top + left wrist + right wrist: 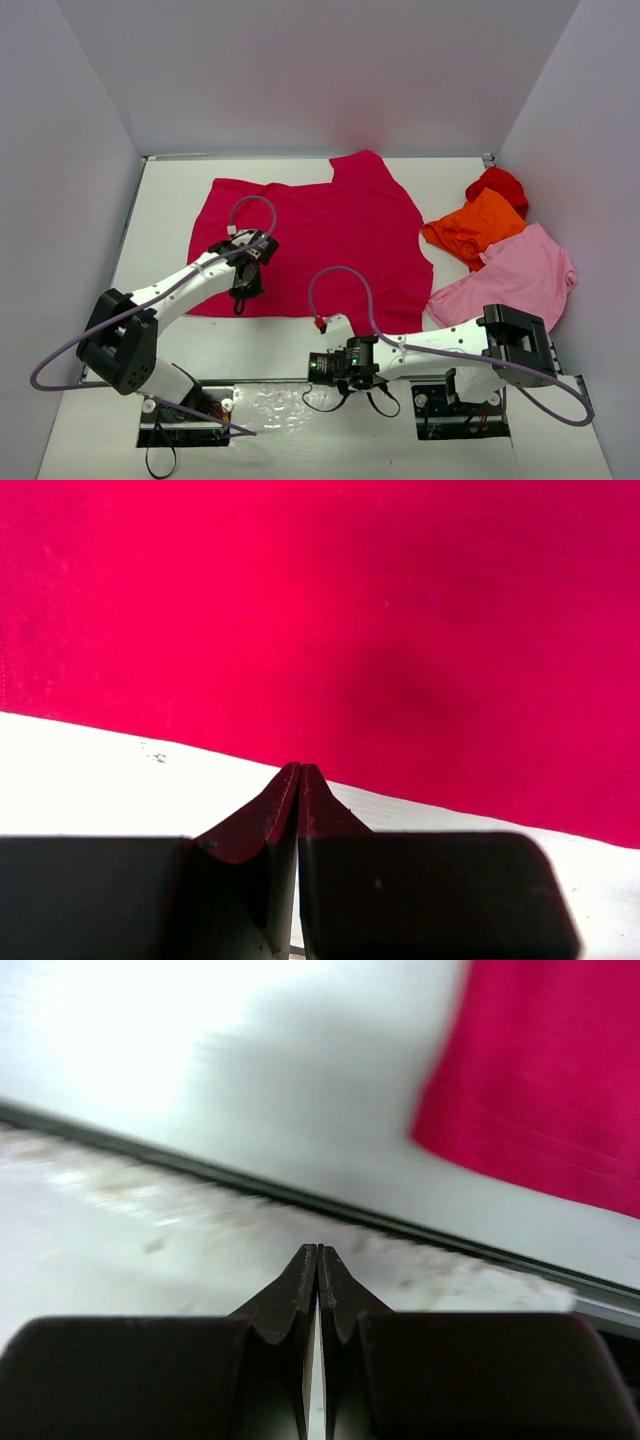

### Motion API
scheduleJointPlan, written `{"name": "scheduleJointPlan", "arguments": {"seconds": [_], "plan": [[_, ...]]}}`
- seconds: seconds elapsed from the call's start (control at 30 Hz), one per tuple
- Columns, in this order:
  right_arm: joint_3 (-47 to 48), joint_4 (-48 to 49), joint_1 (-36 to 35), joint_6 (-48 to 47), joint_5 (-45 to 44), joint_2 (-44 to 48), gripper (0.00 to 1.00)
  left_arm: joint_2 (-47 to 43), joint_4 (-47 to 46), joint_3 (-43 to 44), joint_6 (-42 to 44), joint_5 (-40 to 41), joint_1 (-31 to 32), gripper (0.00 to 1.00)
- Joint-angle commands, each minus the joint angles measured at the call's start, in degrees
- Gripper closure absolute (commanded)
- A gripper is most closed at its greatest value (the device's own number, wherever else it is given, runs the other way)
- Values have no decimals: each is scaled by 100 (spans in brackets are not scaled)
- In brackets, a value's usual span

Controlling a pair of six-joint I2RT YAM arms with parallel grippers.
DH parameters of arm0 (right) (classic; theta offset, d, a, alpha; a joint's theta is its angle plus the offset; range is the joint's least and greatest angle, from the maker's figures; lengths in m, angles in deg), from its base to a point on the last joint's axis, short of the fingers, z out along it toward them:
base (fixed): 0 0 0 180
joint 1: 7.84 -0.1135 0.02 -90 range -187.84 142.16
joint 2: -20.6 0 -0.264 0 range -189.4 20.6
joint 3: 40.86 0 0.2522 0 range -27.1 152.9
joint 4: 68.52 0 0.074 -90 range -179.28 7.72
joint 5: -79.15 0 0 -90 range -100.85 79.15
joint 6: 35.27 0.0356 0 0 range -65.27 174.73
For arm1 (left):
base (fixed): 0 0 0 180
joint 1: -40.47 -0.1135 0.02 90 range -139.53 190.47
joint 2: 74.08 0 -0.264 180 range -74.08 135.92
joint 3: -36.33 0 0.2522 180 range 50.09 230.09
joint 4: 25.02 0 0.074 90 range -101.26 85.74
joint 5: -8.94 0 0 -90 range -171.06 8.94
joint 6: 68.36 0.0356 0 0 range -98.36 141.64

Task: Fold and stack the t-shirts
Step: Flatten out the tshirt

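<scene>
Left end effector (301, 770) (closed) hovers by crimson-magenta t-shirt (350, 610).

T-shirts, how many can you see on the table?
4. A crimson shirt lies spread in the middle. A red shirt, an orange shirt and a pink shirt overlap in a pile at the right. Another could be hidden under them.

The left arm (165, 292) and right arm (440, 343) show white links, black joints, looping lilac cables (252, 198) and dark wedge-shaped fingers (255, 825).
</scene>
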Motion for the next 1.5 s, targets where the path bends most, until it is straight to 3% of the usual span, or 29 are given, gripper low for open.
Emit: {"name": "scheduleJointPlan", "arguments": {"seconds": [0.0, 0.23, 0.57, 0.77, 1.1, 1.47], "plan": [[595, -562, 98, 176, -669, -36, 100, 1, -93, 45, 45, -1, 19, 100], [11, -649, 1210, -104, -950, 340, 100, -119, -74, 44, 75, 14, 12, 100], [-338, -381, 1538, -153, -1095, 49, 100, -42, -207, 43, 67, -110, 19, 100], [-644, 109, 1245, -178, -575, -570, 100, -70, -167, 32, 74, -60, 19, 100], [-801, 389, 172, 421, 153, -786, 100, -16, -268, -99, 58, -115, 19, 100], [-254, 366, -270, 452, -305, -603, 100, 30, -310, -130, 85, -135, 19, 100]]}}
